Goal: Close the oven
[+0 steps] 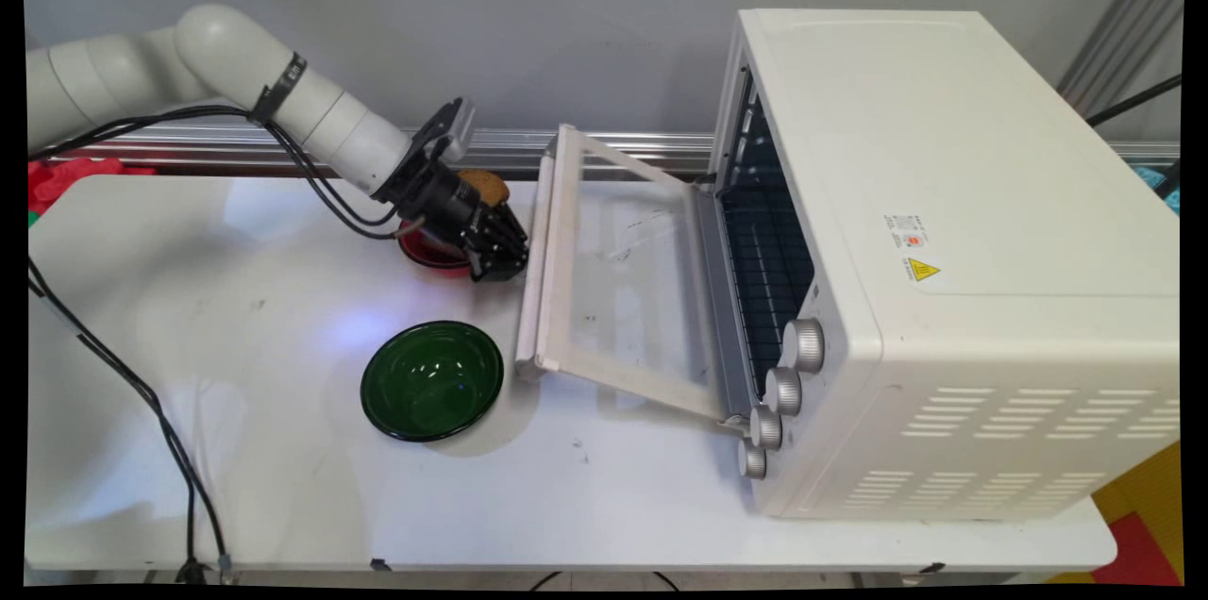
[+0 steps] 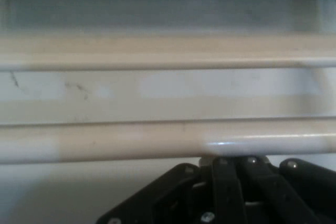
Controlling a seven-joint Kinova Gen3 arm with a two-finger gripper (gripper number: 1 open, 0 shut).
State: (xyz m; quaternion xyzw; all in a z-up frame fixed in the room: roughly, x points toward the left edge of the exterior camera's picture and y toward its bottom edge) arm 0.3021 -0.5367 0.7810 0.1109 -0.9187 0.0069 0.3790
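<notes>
The gripper (image 1: 505, 258), fingers drawn together on nothing, sits just beside the handle bar (image 1: 534, 270) of the oven's (image 1: 944, 251) open glass door (image 1: 628, 279). The hand view shows the door's smooth cream bars and glass, with the black fingers below. Left of the door, main view: a red bowl (image 1: 429, 253), partly hidden, and a glossy green bowl (image 1: 432, 380) on the white surface (image 1: 236, 449).

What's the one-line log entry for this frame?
gripper: shut, at oven door handle | oven: door open, lowered flat | red bowl behind gripper | green bowl empty, near door
</notes>
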